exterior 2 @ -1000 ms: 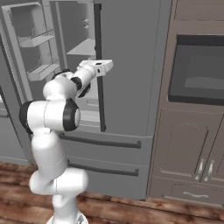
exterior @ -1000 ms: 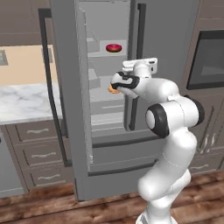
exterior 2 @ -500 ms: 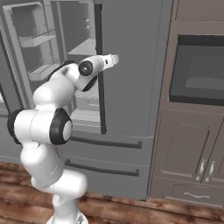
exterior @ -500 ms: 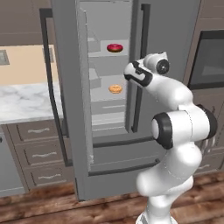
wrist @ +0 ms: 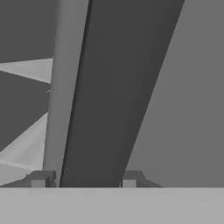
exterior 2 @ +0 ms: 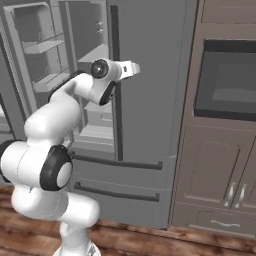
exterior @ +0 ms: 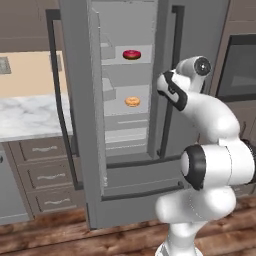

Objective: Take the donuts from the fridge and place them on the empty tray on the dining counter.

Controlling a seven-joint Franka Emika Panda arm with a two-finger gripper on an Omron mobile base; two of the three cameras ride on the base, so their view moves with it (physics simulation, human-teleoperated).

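**Progress.** Nothing delivered, by my reading. Both donuts lay in the fridge (exterior: 125, 165); neither was carried. Left to do: fetch each donut, travel to the dining counter, set both on the tray.

**Fridge.** Left door stood swung open; right door partly open. Pale shelved interior exposed.
- Upper shelf: pink donut (exterior: 131, 54), lying flat, to the left of the jaws and somewhat above them.
- Next shelf down: orange donut (exterior: 132, 101), lying flat, directly below the pink one, to the left of the jaws and lower. The two were well apart, on separate shelves.
- Open door: bins (exterior 2: 42, 47) on its inner face, nothing visible in them.

**Gripper** (wrist: 84, 179). In the hand view the two tips stood apart with a dark handle (wrist: 118, 92) of the right door running up between them. Whether the jaws touched or pinched that handle could not be told; nothing else lay between them. Hand (exterior 2: 127, 68) held up in front of the partly open right door, outside the shelf space, well clear of both donuts.

**Surroundings.** Marble counter (exterior: 27, 116) over drawers to the far left of the jaws; wall oven (exterior 2: 227, 82) to their right.
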